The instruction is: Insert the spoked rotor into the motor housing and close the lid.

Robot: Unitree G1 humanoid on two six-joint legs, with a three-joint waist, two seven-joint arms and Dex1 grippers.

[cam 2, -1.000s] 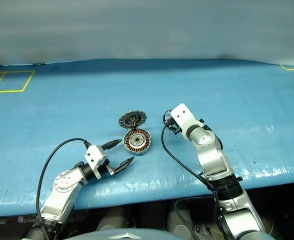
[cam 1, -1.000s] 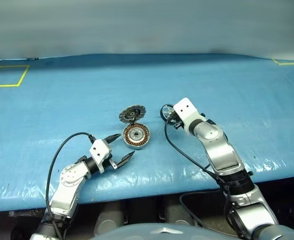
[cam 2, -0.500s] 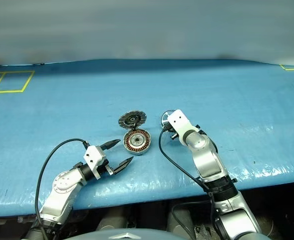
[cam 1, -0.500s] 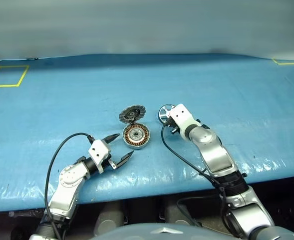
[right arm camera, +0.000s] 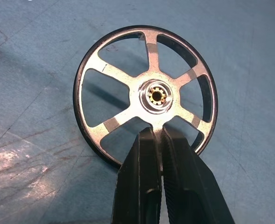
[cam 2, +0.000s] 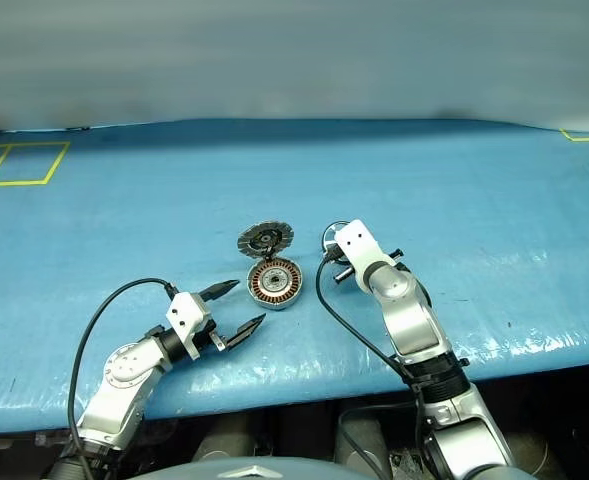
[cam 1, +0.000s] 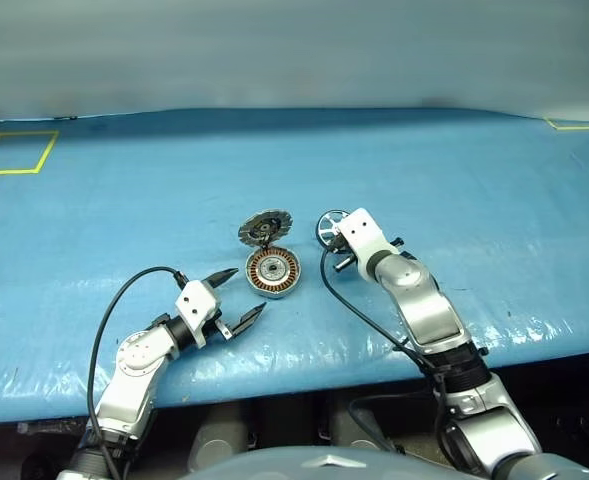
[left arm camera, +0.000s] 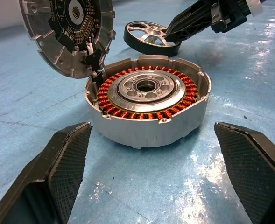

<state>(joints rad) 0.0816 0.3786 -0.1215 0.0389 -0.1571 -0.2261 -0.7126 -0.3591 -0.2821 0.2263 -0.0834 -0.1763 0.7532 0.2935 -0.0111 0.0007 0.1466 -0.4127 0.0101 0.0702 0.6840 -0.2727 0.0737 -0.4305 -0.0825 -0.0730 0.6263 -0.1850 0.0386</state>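
Observation:
The spoked rotor point(right arm camera: 114, 88), a dark ring with silver spokes, sits low on the blue table right of the housing. My right gripper point(right arm camera: 157, 133) is shut on one of its spokes near the hub. In the left wrist view the same gripper point(left arm camera: 174, 32) reaches onto the rotor point(left arm camera: 149, 37). The motor housing point(cam 1: 273, 272) lies open with its coppery windings showing. Its toothed lid point(cam 1: 263, 228) stands tilted up at the far side. My left gripper point(cam 1: 251, 289) is open just in front of the housing, fingers point(left arm camera: 67, 158) spread wide and touching nothing.
A blue cover lies over the table point(cam 1: 474, 170). Yellow tape marks sit at the far left point(cam 1: 14, 150) and far right point(cam 1: 579, 125) corners. A black cable point(cam 1: 364, 310) loops from my right arm across the table's front part.
My right gripper came down and to the left onto the rotor, then closed on a spoke. The left arm, housing and lid stayed put.

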